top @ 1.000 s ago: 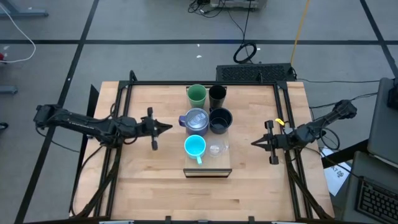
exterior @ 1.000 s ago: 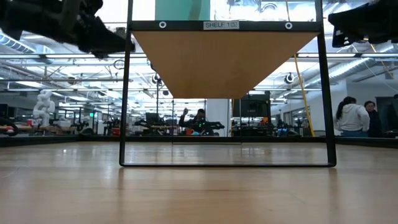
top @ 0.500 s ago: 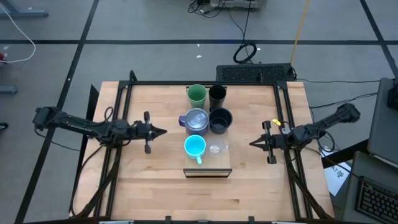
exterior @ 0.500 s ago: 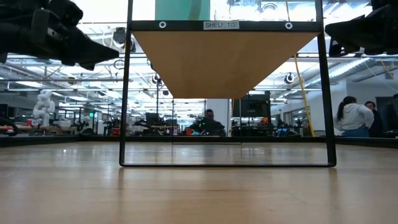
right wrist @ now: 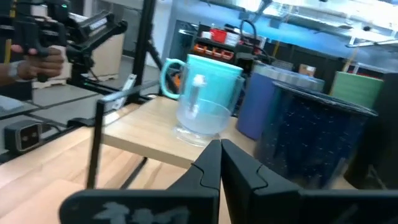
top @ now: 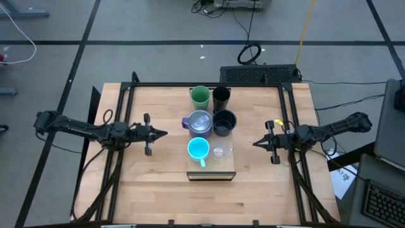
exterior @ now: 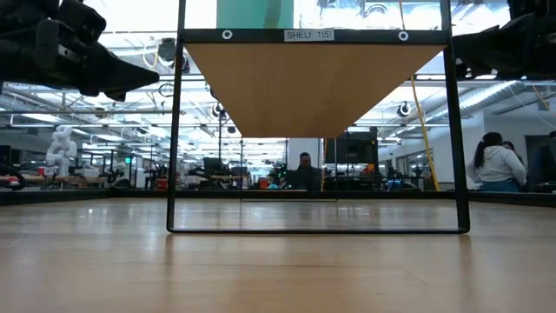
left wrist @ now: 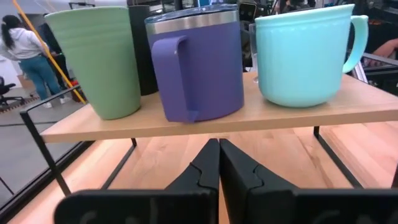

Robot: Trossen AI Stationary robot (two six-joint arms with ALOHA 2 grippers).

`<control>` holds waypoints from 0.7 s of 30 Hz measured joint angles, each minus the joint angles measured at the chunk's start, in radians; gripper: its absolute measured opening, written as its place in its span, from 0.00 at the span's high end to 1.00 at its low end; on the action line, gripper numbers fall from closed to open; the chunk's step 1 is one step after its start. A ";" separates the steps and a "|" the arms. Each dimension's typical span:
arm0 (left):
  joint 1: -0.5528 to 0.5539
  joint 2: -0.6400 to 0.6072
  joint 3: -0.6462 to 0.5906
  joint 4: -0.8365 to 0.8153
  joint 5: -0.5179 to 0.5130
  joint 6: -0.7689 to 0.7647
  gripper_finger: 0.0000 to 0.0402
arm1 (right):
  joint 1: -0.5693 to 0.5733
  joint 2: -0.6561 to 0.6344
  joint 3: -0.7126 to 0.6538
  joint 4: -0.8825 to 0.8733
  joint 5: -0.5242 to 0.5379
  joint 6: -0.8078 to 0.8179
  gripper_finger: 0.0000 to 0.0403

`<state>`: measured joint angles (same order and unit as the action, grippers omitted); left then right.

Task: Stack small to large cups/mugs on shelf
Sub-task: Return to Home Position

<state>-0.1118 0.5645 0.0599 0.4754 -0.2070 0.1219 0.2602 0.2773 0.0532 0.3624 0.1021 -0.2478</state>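
Looking straight down, the high view shows two rows on the shelf (top: 218, 167): green cup (top: 200, 97), lavender-grey mug (top: 199, 121) and cyan handled mug (top: 199, 149) on the left arm's side, with slim black tumbler (top: 221, 97), wide black mug (top: 224, 121) and small clear glass (top: 219, 152) on the right's. The low view gives the shelf's underside and both grippers. The left gripper (top: 163, 133) and right gripper (top: 255, 144) hang on either side, apart from the cups, jaws pressed together on nothing.

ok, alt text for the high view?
Two rows of three stand on the shelf: green cup, lavender-grey mug, cyan mug; slim black tumbler, wide black mug, clear glass. The left gripper and right gripper, both shut, flank the shelf, touching nothing.
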 joint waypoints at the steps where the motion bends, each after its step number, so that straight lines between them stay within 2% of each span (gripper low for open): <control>1: 0.003 -0.007 -0.005 0.000 0.000 -0.003 0.98 | -0.014 -0.002 0.000 -0.003 -0.004 0.001 1.00; 7: 0.010 -0.032 -0.019 -0.002 0.000 -0.019 0.98 | -0.085 -0.023 -0.001 -0.043 -0.058 0.012 1.00; 14: 0.010 -0.031 -0.019 -0.010 0.000 -0.015 0.99 | -0.161 -0.066 -0.002 -0.126 -0.060 0.026 1.00; 21: 0.010 -0.031 -0.019 -0.009 0.000 -0.015 0.99 | -0.187 -0.136 -0.003 -0.234 -0.084 0.049 1.00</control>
<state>-0.1020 0.5331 0.0410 0.4660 -0.2070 0.1070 0.0731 0.1410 0.0505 0.1288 0.0182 -0.1990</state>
